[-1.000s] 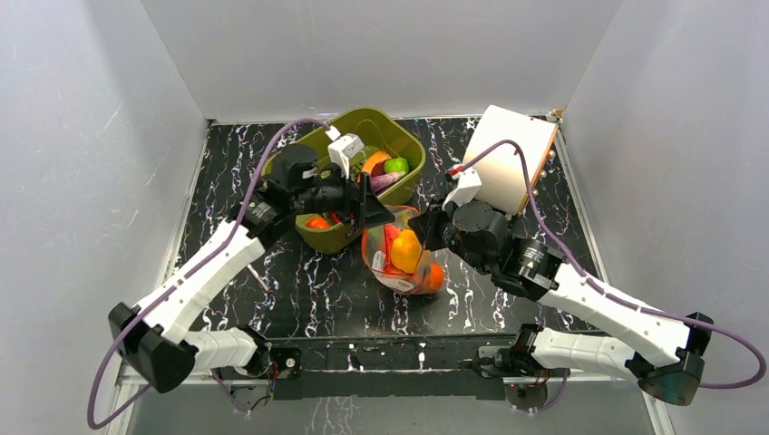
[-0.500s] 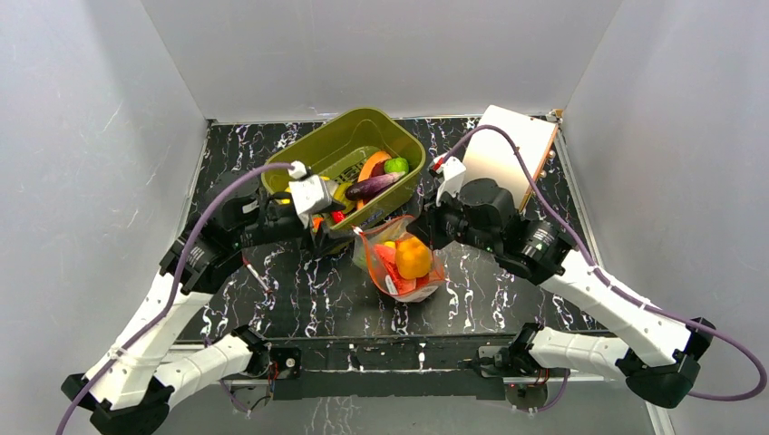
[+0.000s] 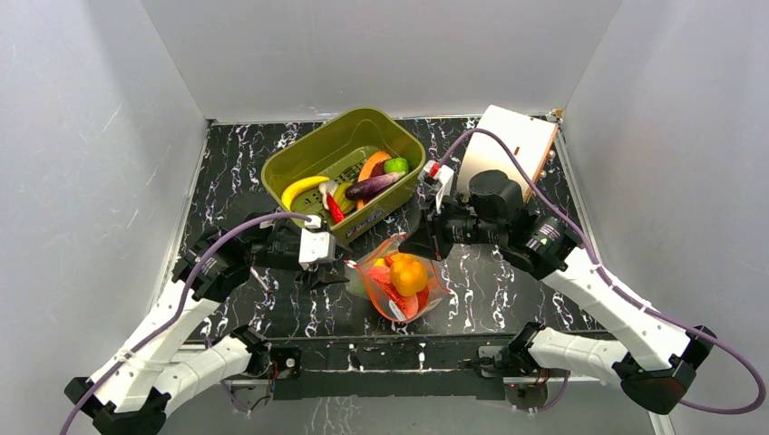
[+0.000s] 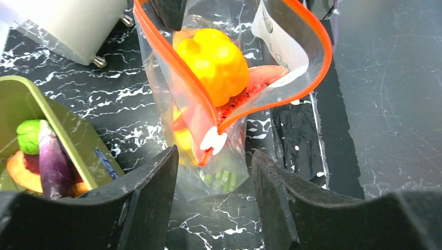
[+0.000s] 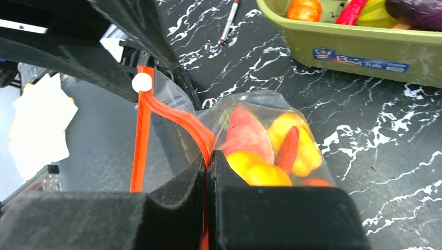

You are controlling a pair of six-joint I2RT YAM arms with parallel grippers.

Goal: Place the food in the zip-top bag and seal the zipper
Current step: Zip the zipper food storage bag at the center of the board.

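The olive tub [image 3: 299, 165] sits close behind the zip-top bag [image 3: 396, 279], and my right gripper [image 3: 408, 245], clamped on its mouth, blocks the right. My left gripper [image 3: 340, 272] stands at its left; the near-side table [image 3: 308, 313] lies bare.

Clear zip-top bag [image 3: 399, 283] on the tabletop [image 3: 481, 292], mouth wide open, partly filled with toy food.
Its red-orange zipper [image 5: 139, 140] gapes in a loop with a white slider [image 4: 212, 139] at one end, and the right pincer [image 5: 207, 156] pinches one stretch. A yellow pepper [image 4: 213, 57] and red pieces sit inside. A banana [image 3: 304, 188], aubergine [image 3: 372, 186] and green piece [image 3: 395, 165] lie in the olive-green tub [image 3: 299, 159] behind.
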